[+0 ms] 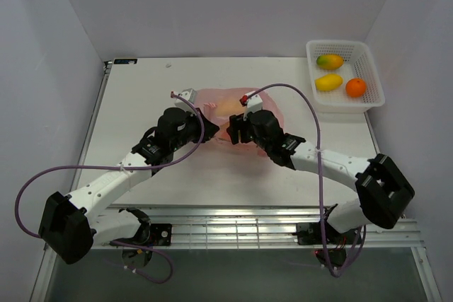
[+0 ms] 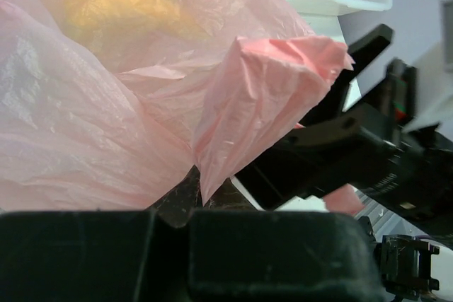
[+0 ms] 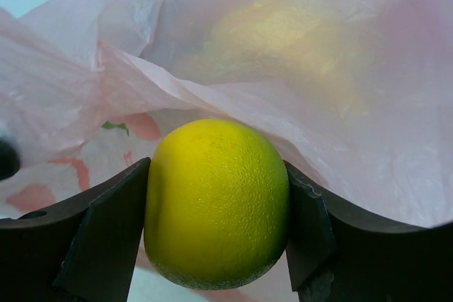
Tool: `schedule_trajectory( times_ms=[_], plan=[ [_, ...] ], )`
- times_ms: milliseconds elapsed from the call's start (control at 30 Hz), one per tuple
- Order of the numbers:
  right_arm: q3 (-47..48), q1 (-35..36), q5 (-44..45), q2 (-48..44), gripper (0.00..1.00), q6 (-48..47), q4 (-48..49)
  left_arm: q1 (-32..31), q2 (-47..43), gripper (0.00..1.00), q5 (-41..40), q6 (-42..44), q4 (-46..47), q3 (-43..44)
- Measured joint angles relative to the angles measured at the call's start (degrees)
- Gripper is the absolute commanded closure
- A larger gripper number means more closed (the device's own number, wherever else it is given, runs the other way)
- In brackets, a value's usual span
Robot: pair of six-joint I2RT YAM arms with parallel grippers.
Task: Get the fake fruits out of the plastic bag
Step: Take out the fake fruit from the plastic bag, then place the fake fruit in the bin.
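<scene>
— Checked the right jaws?
— Found them clenched on a lemon (image 3: 216, 203), a dark pad pressed to each side of it, right at the crinkled edge of the plastic bag (image 1: 212, 98).
— Placed the bag where?
— Saw it crumpled in the middle of the tabletop (image 1: 141, 104), between the two wrists, pink and translucent with peach prints.
— Noticed anything inside?
— Made out one more yellowish fruit (image 3: 297, 40) through the film, behind the lemon; could not tell which kind.
— And the left jaws?
— Clamped shut on a fold of the bag, with a pink peak (image 2: 269, 97) standing up from the pinch. Caught the black right arm (image 2: 340, 139) just beside that fold in the left wrist view.
— Counted the rest?
— Found a white lattice basket (image 1: 338, 42) at the far right corner, well apart from the bag. Held three: a mango (image 1: 330, 61), a yellow fruit (image 1: 328, 81) and an orange (image 1: 356, 87).
</scene>
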Motion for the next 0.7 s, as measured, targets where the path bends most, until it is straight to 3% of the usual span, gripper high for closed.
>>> schedule_trajectory(
  times_ms=[333, 500, 700],
  plan=[
    [-1.1, -2.4, -4.2, -17.9, 0.92, -2.7, -11.9, 0.0, -0.9, 1.00, -0.5, -0.1, 0.0, -0.6],
    [4.6, -13.1, -13.5, -21.6, 0.91, -3.1, -13.5, 0.0, -0.9, 1.00, -0.4, 0.4, 0.0, -0.7],
    [12.6, -30.7, -13.9, -17.9, 0.91, -6.6, -12.9, 0.0, -1.0, 1.00, -0.4, 1.4, 0.0, -0.7]
  ],
)
